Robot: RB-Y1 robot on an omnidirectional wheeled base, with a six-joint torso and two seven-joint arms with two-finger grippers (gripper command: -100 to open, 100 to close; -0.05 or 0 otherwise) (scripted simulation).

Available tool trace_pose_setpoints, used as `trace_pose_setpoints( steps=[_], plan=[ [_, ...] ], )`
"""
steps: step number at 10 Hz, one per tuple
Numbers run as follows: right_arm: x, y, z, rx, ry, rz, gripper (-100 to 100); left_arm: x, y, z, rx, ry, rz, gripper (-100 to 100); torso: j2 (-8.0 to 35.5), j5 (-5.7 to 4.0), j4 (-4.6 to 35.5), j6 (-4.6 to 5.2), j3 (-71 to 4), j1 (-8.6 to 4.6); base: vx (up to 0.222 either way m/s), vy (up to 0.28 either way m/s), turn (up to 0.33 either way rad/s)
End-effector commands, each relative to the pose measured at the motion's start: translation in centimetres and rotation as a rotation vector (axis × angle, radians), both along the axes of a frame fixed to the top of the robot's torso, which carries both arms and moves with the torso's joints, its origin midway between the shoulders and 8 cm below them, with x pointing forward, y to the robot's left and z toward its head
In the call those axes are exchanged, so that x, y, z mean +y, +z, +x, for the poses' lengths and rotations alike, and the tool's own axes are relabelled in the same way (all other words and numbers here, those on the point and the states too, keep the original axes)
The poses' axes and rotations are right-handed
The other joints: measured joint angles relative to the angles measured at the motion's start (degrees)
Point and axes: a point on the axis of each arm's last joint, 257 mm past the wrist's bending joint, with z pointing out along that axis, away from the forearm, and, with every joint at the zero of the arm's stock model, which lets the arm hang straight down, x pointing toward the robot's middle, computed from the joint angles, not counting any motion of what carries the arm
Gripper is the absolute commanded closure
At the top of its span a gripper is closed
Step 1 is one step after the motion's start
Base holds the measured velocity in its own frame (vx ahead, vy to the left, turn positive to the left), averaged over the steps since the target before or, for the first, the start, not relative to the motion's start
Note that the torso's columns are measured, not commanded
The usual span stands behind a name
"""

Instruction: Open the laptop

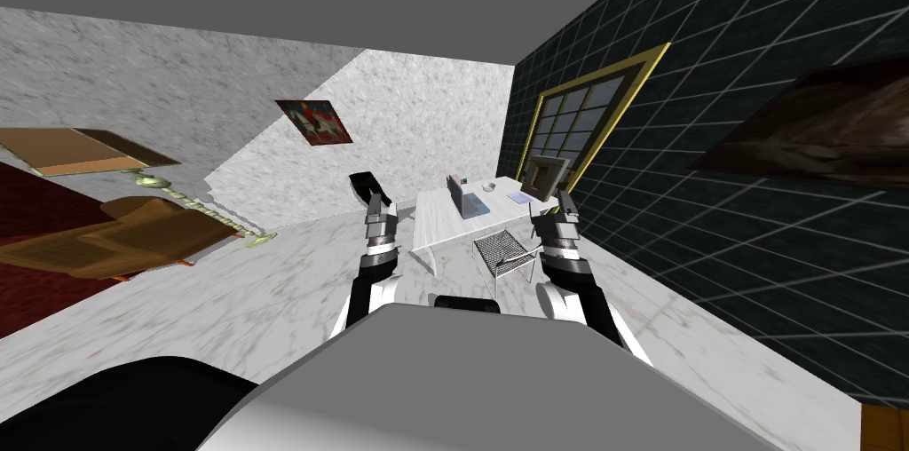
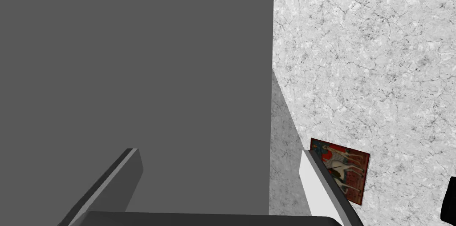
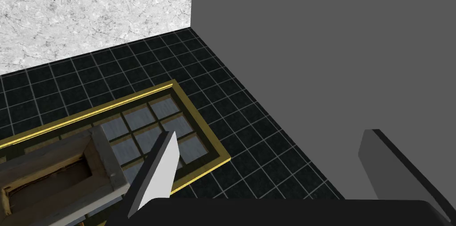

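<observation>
White table [image 1: 441,225] ahead of me, well apart from both arms. The grey-blue laptop [image 1: 466,197] sits on it about mid-top. From here the lid looks tipped up off the base, but it's too small to say how far. A wire chair [image 1: 500,252] stands at the table's near edge, just right of the laptop's line. A framed board [image 1: 543,178] stands at the table's far right, in front of the yellow-framed window [image 1: 581,113].

Left gripper [image 2: 218,152]: fingers spread wide, nothing between them. Right gripper [image 3: 270,132]: wide and empty as well. Both arms are held up in front of me, nowhere near the table.

So the step in hand, as I judge it, is the approach. I want to drive the base up to the table on the laptop's side, skirt the chair, and stop with the laptop's front edge within easy reach. Then one hand goes down low with its fingers narrowed. It catches the lid's front lip from underneath and lifts in an arc about the hinge rather than straight up, so the base doesn't skid across the top.
</observation>
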Motion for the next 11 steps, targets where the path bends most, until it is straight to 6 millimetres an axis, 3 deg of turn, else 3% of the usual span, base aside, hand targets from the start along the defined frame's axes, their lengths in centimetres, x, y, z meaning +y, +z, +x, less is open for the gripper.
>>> trace_pose_setpoints(
  steps=[1,9,10,11],
  plan=[
    [0.0,0.0,0.0,0.0,0.0,0.0,0,0.0,0.0,0.0,0.0,0.0,0.0,0,2.32,0.0,2.35,0.0,-4.67,0.0,0.0,0.0,0.0],
    [0.0,0.02,-0.01,0.0,0.0,0.0,0,0.0,0.02,-0.01,0.0,0.0,0.0,0,35.39,0.0,35.37,0.0,-70.73,0.0,0.0,0.0,0.0],
    [0.21,-0.35,0.14,0.01,0.006,-0.039,-100,0.0,0.02,-0.01,0.0,0.0,0.0,0,39.62,0.0,39.6,0.0,-79.19,0.0,0.005,0.018,0.027],
    [0.35,-0.69,0.27,0.02,0.01,-0.072,-100,0.0,0.0,0.0,0.0,0.0,0.0,0,41.55,0.01,41.49,-0.01,-83.13,0.05,0.007,0.044,0.065]
  ],
)
